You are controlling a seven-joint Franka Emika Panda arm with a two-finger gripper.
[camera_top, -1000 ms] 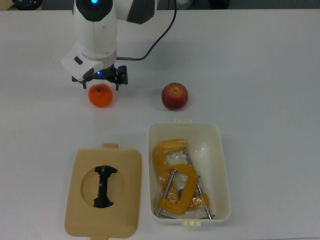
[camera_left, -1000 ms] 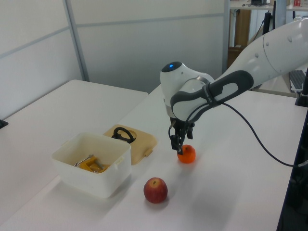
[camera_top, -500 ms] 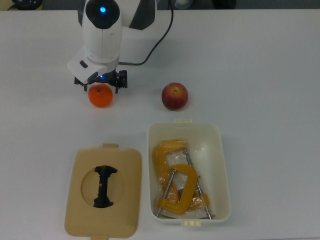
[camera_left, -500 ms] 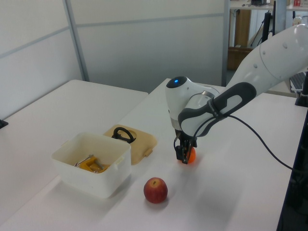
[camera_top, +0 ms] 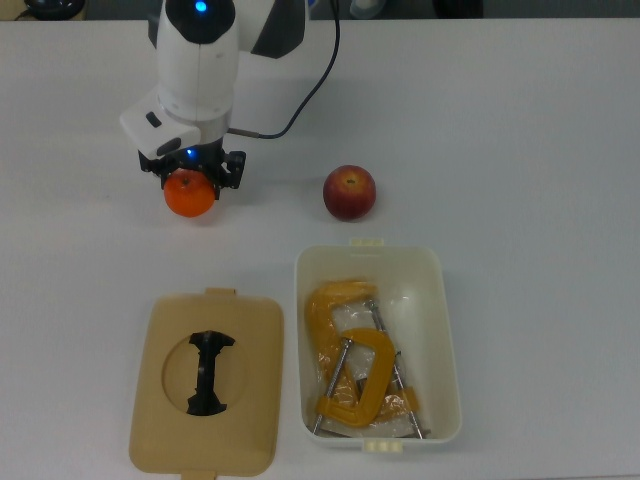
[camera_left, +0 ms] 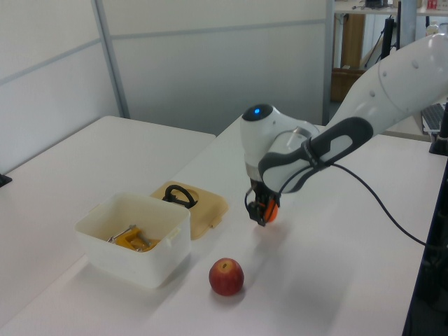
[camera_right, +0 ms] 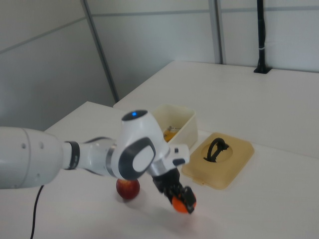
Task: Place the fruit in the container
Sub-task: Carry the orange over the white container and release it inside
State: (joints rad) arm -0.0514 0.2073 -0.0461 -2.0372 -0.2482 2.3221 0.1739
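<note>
Top view first: the black two-finger gripper [camera_top: 191, 180] at the end of the white robot arm [camera_top: 195, 70] is pinched around the small bright orange mandarin [camera_top: 190, 195], one finger on either side of it. From the left view, the gripper [camera_left: 263, 211] carries that mandarin [camera_left: 269, 209] clear of the white bench [camera_left: 336, 280], with a faint shadow on the surface below. The right view agrees: the mandarin [camera_right: 181, 205] sits between the dark fingers, just off the bench [camera_right: 279, 199].

To the top view's right of the gripper, well apart from it, the dark red apple with yellowish patches [camera_top: 349, 192] rests on the bench [camera_top: 540, 150]. In the left view the apple [camera_left: 226, 276] lies nearer the camera than the gripper; in the right view the apple [camera_right: 128, 189] is partly hidden behind the arm.

Below and to the top view's right of the gripper stands the cream-white rectangular plastic tub [camera_top: 440, 300], just below the apple. Inside it lie yellow-orange metal clamps [camera_top: 345, 365]. Straight below the gripper in the top view, beside the tub, the flat tan lid with a round cutout [camera_top: 170, 420] lies on the bench, with a black handle [camera_top: 208, 372] showing in the cutout. A black cable [camera_top: 315, 70] runs from the arm across the bench.
</note>
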